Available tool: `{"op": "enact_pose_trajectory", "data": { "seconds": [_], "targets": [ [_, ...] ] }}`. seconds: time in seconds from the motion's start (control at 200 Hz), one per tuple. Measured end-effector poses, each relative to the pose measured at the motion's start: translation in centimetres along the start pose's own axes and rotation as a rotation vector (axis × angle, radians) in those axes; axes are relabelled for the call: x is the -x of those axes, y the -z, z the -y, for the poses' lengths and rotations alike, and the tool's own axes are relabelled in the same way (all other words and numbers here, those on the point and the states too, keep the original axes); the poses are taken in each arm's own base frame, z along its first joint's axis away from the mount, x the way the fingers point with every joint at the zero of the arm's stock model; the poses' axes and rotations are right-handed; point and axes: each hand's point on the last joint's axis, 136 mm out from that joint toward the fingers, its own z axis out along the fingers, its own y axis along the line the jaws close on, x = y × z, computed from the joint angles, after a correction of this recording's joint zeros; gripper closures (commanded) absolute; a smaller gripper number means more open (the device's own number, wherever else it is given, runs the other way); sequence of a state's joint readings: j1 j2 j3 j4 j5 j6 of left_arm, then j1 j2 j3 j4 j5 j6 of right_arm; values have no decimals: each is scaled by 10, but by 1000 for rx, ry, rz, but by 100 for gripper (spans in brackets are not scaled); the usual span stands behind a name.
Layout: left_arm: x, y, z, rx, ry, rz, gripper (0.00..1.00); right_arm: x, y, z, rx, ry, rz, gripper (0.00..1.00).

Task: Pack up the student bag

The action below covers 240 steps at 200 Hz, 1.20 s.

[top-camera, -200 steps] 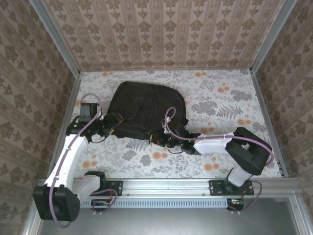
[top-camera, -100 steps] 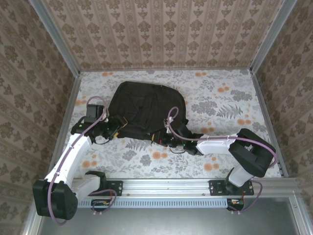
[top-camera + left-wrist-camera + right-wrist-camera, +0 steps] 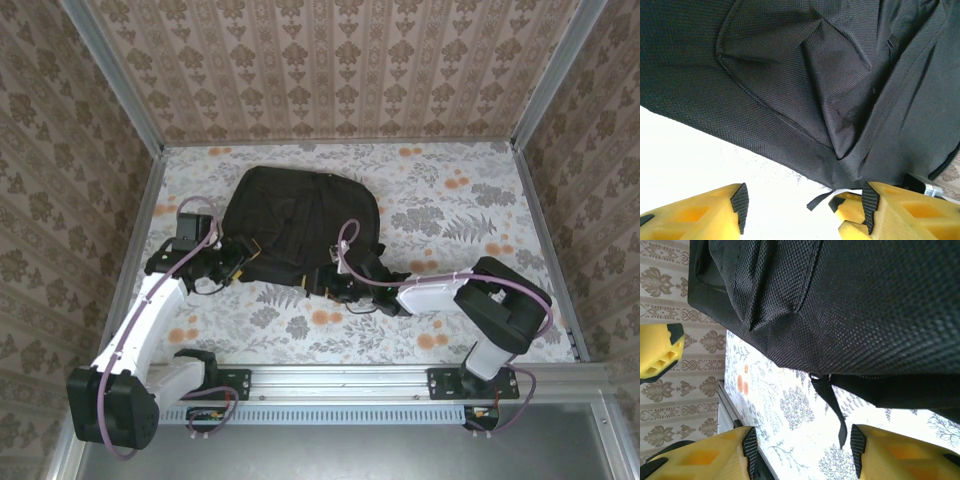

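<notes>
Plainly, we see our left end effector point(image 3: 802, 202) and right end effector point(image 3: 802, 445) both spread, pinching nothing, beside the student bag point(image 3: 300, 225) on the surface point(image 3: 460, 215).

Beige-and-brown damask wallpaper covers the three walls point(image 3: 330, 60) enclosing a table point(image 3: 470, 200) dressed in a grey-leaf, orange-flower print. Aluminium posts point(image 3: 112, 75) frame the corners and a metal rail point(image 3: 340, 385) lines the near edge; soft light falls, seemingly from above.
</notes>
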State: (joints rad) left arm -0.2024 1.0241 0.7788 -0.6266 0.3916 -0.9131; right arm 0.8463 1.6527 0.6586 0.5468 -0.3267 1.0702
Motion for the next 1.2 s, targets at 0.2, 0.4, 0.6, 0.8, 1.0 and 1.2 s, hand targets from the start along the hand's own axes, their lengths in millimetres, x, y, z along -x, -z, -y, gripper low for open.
{"op": "enact_pose_trajectory", "data": {
  "seconds": [0.2,0.4,0.6,0.8,1.0,1.2],
  "targets": [
    [0,5,3,-15,-9,13,35,-7,7,-2,-23,41,-16,42],
    [1,6,4,-16,-10,18,35,-23,40,-33,-49,201,60,24],
    [7,11,9,-34,-7,34,35,-45,24,-3,-97,262,100,19],
    [13,20,12,-59,-6,51,35,-71,-1,18,-111,342,169,22],
    [14,33,15,-93,-9,72,35,-56,-14,11,-70,329,272,27],
    [14,35,15,-106,-3,73,35,-23,-15,1,-52,276,344,39]
  ]
}}
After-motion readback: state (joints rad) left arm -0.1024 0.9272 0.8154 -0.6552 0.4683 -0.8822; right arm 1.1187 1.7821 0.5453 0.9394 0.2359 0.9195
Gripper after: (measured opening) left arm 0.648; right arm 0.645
